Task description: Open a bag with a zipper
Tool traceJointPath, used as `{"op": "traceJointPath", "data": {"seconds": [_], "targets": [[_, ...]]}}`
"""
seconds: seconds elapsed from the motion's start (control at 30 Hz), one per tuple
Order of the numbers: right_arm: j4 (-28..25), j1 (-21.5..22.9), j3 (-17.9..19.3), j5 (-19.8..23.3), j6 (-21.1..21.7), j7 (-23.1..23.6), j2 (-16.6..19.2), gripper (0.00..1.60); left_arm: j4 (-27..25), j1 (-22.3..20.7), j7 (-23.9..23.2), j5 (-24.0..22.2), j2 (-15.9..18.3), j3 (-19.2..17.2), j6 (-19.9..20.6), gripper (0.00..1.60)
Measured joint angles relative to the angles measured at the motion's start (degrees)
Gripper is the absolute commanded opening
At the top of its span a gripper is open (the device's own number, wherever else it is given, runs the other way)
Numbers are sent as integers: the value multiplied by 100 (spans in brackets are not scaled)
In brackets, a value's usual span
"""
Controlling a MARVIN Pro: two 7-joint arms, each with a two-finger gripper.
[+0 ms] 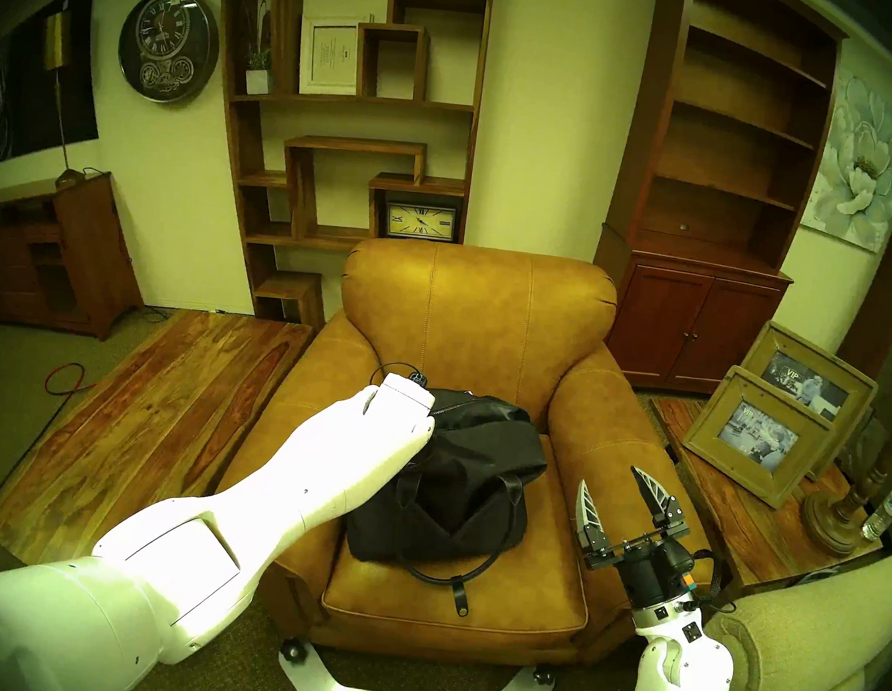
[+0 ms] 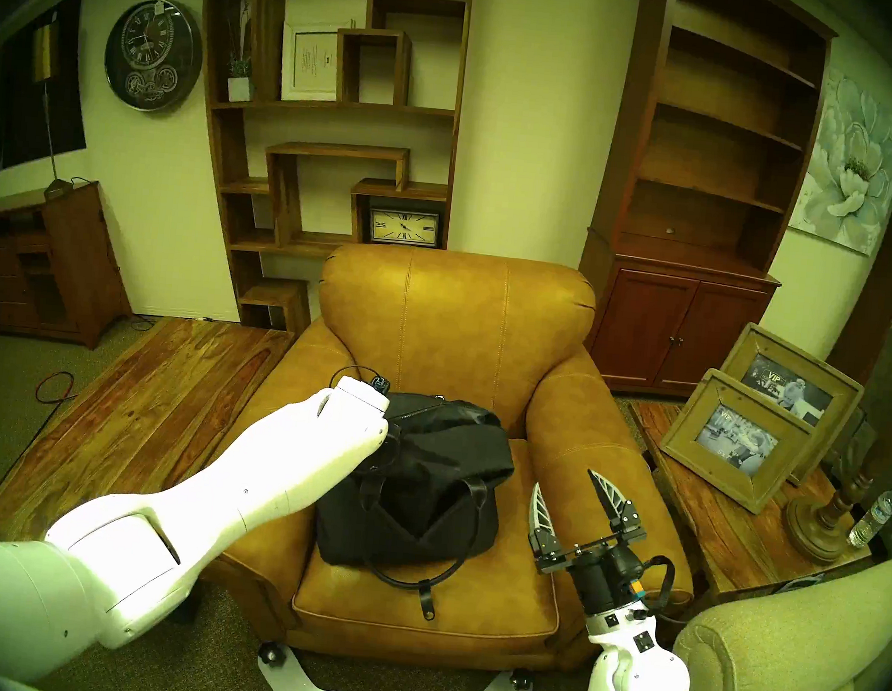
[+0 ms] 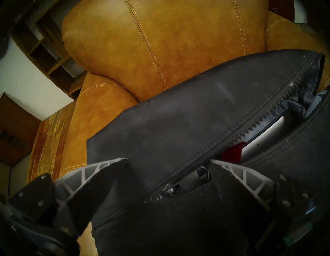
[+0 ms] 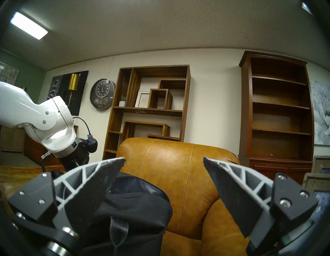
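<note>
Near the bag point(image 1: 454, 477), which sits on the armchair point(image 1: 465, 596) seat, the right tool point(image 1: 616, 491) hangs wide open and empty beside its right flank. At the bag's far-left top, the left tool point(image 3: 169, 162) straddles the zipper point(image 3: 253, 123) pull point(image 3: 172, 189), spread wide, gripping nothing. Beyond the pull the zipper already gapes; the short stretch nearer the tool remains closed.

One bag point(image 1: 454, 477) — two clocks point(image 1: 167, 48), three frames point(image 1: 758, 438).

Black bag point(image 2: 420, 490) on tan armchair point(image 2: 455, 332)
</note>
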Motion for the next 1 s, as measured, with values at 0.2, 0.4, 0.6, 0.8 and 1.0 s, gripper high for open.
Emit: {"op": "traceJointPath", "data": {"seconds": [0.2,0.4,0.6,0.8,1.0], "targets": [[0,0,0,0,0,0,0,160,95,-10,3,7,-31,-11,-22,160],[0,0,0,0,0,1,-1,160,231,-37,20,55,-67,24,-46,160],[-1,0,0,0,0,2,-1,160,246,-41,125,135,-94,80,-87,70],[-1,0,0,0,0,2,-1,160,105,-20,162,143,-46,67,-10,62],[-1,0,0,0,0,2,-2,160,-38,-12,45,72,35,30,215,21]]}}
